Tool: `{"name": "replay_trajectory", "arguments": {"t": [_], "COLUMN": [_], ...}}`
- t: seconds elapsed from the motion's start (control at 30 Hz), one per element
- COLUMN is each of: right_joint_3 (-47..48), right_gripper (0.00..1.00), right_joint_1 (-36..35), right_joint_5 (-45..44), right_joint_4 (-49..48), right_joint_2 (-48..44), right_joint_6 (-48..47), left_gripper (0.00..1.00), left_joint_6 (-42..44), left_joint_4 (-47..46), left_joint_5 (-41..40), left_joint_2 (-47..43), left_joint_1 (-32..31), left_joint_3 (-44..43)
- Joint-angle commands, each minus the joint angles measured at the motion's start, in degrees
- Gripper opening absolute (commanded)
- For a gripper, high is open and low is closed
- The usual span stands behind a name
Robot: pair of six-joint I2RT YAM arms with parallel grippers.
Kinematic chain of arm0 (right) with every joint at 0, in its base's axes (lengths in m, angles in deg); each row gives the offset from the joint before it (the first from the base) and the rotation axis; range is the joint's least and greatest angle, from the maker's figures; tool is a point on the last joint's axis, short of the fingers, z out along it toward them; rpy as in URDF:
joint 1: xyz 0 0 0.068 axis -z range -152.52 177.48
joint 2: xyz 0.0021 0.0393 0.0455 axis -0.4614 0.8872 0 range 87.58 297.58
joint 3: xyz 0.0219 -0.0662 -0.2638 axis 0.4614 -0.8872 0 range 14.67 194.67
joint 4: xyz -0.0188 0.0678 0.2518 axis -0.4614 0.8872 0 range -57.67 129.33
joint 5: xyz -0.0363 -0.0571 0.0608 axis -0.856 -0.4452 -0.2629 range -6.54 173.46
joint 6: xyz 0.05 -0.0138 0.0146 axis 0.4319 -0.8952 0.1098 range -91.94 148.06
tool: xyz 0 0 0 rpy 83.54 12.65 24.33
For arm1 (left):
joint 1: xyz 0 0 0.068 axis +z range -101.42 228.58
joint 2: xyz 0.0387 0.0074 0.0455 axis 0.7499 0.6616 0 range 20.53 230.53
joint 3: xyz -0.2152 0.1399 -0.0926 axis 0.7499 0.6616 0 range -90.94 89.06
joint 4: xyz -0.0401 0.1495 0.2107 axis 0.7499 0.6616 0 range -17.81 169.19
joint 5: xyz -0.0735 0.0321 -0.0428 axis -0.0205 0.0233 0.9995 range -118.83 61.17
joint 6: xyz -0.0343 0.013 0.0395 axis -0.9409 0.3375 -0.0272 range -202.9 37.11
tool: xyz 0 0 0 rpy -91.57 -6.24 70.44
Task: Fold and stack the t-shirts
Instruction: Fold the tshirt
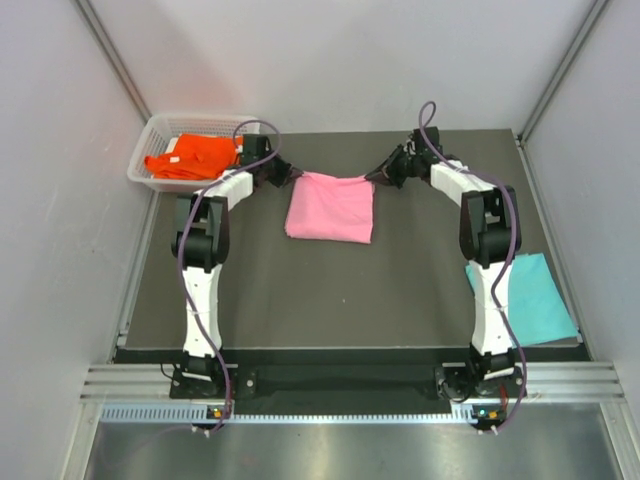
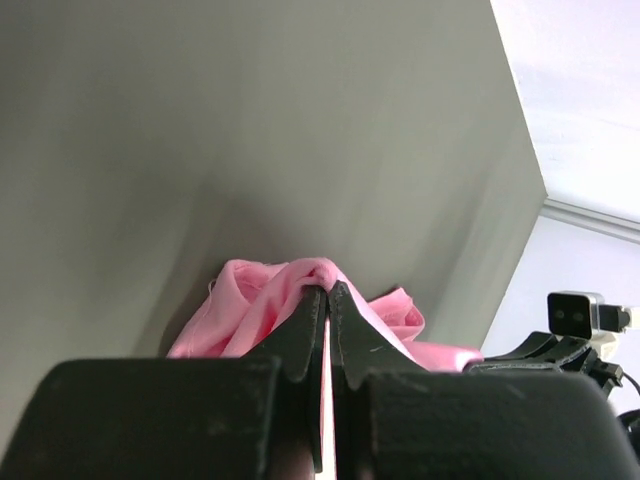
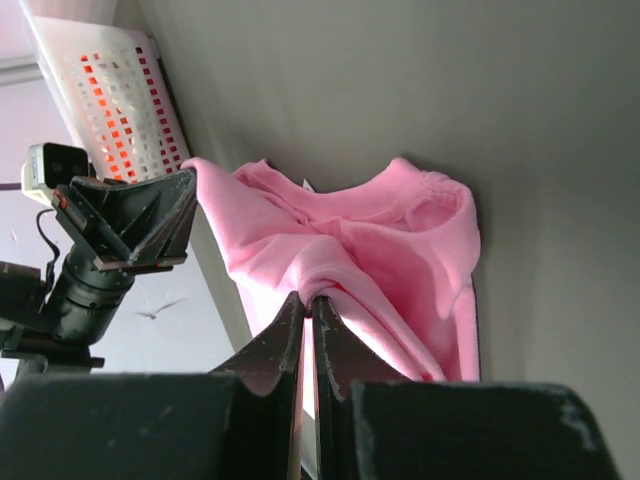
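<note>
The light pink t-shirt [image 1: 331, 207] lies partly folded at the far middle of the dark table, its far edge stretched between both grippers. My left gripper [image 1: 287, 177] is shut on its far left corner; the pinched cloth [image 2: 262, 300] shows at the fingertips. My right gripper [image 1: 377, 176] is shut on the far right corner, with pink cloth [image 3: 380, 250] bunched at the fingertips. The bright orange t-shirt [image 1: 193, 157] lies in the white basket. The teal t-shirt [image 1: 527, 297] lies folded at the table's right edge.
The white mesh basket [image 1: 143, 148] stands at the far left corner, just left of my left arm; it also shows in the right wrist view [image 3: 110, 90]. Pale walls close in the table on three sides. The table [image 1: 330, 290] is dark grey.
</note>
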Motion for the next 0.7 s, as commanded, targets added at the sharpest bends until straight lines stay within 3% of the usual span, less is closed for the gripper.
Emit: {"name": "replay_trajectory", "arguments": {"t": [0.0, 0.17, 0.27, 0.3, 0.33, 0.37, 0.4, 0.53, 0.67], "right_joint_3": [3.67, 4.55, 6.48, 7.88, 8.68, 9.64, 12.43, 20.10, 17.75], "right_gripper": [0.00, 0.01, 0.09, 0.11, 0.14, 0.28, 0.36, 0.50, 0.61], "right_joint_1": [1.42, 2.30, 2.91, 3.18, 3.88, 4.41, 5.02, 8.01, 6.88], "right_joint_5": [-0.40, 0.04, 0.48, 0.74, 0.91, 0.31, -0.39, -0.40, 4.50], "right_joint_4": [-1.24, -1.85, -2.03, -1.42, -1.33, -0.63, 2.42, 10.09, 12.04], "right_joint_2": [1.51, 3.10, 5.03, 5.99, 6.35, 6.53, 6.79, 6.88, 3.03], "right_joint_6": [0.26, 0.96, 0.79, 0.53, 0.09, -2.09, -3.77, -12.12, -19.33], "left_gripper": [0.00, 0.00, 0.13, 0.21, 0.24, 0.26, 0.29, 0.39, 0.37], "left_joint_6": [-0.38, 0.23, 2.95, 4.52, 8.71, 11.28, 15.92, 23.42, 25.63], "left_joint_4": [-3.52, -2.39, 0.59, 3.31, 6.29, 9.11, 13.14, 18.35, 13.99], "left_joint_5": [1.36, 1.45, 0.92, 0.66, -1.00, -2.23, -3.29, -5.14, -1.56], "left_joint_2": [0.86, 1.91, 2.62, 2.71, 3.05, 2.97, 2.71, -1.06, -8.00], "left_joint_1": [0.58, 0.58, 0.58, 0.40, 0.05, -0.21, -0.74, -1.27, -1.53], "left_joint_3": [-2.67, -3.72, -6.70, -9.58, -11.79, -14.25, -18.45, -22.53, -15.61]}}
